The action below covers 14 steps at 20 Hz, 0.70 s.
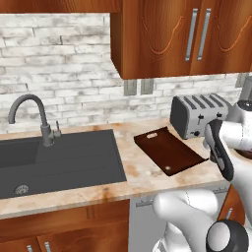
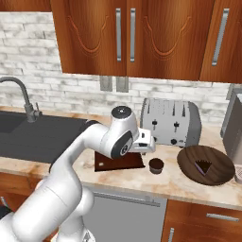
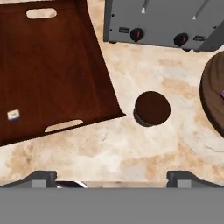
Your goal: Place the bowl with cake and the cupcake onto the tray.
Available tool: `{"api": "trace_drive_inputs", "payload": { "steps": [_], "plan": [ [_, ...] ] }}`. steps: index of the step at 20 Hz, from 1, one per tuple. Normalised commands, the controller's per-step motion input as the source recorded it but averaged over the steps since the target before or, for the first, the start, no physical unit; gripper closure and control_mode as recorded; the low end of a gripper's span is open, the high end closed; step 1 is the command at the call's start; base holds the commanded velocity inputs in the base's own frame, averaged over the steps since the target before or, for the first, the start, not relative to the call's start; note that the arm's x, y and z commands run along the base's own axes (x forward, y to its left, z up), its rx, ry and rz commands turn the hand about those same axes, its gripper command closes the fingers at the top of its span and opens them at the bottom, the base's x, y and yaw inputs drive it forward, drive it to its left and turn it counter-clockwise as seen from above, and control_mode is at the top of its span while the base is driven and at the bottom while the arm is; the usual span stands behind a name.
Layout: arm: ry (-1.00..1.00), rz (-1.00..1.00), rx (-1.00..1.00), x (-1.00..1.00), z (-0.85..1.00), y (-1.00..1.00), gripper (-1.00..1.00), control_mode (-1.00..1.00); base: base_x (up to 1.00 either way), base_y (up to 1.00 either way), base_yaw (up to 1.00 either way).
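The tray [image 3: 52, 74] is a dark reddish-brown board with handle slots, lying flat on the counter left of the toaster; it also lies in the left base view [image 1: 170, 150]. The cupcake [image 3: 152, 108] stands on the counter just right of the tray's corner, small and dark-topped [image 2: 156, 165]. Further right rests the wide dark bowl [image 2: 206, 164] with a purplish cake piece [image 2: 204, 166] inside; its rim [image 3: 214, 98] cuts the hand view's right edge. My gripper [image 3: 112, 178] hovers above the counter near the tray's edge, open, with nothing between its fingers.
A grey toaster [image 2: 171, 122] stands against the brick wall behind the tray and cupcake. The dark sink basin [image 1: 54, 160] with its faucet [image 1: 34, 115] lies to the left. Wooden cabinets hang overhead. A grey appliance [image 2: 234, 127] stands at the far right.
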Motion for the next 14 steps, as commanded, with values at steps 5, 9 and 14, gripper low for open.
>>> {"api": "trace_drive_inputs", "payload": {
  "steps": [5, 9, 14],
  "plan": [
    [0.04, -0.01, 0.0, 0.33, -0.37, -0.24, -1.0, -1.0, 0.0, 0.0, 0.0],
    [0.04, 0.0, 0.0, 0.25, -0.37, -0.25, -1.0, -1.0, 0.0, 0.0, 0.0],
    [0.01, 0.0, 0.0, 0.22, -0.26, -0.27, -1.0, -1.0, 0.0, 0.0, 0.0]
  ]
}}
